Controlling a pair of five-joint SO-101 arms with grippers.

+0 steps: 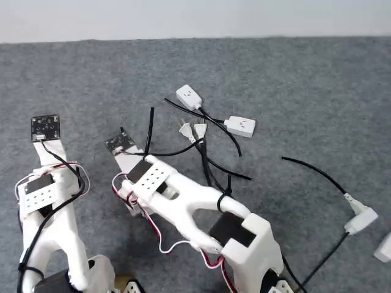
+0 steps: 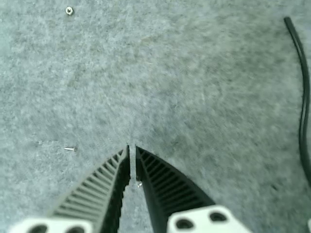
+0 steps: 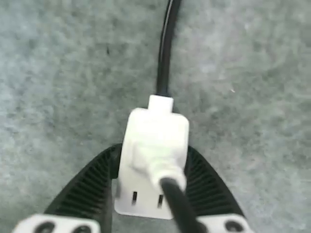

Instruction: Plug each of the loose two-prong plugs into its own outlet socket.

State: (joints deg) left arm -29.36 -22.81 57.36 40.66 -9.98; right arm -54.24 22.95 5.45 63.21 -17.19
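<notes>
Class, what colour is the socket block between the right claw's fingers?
The socket block is white; the right wrist view shows it best.

On the grey carpet (image 1: 317,79), the far outlet socket (image 1: 189,96) and the near outlet socket (image 1: 240,125) lie near each other. Just beside them lie 2 loose plugs (nearly touching): left plug (image 1: 182,127), right plug (image 1: 199,129). A white connector (image 1: 360,218) with a black cord (image 1: 314,170) lies well apart, toward the right edge.
</notes>
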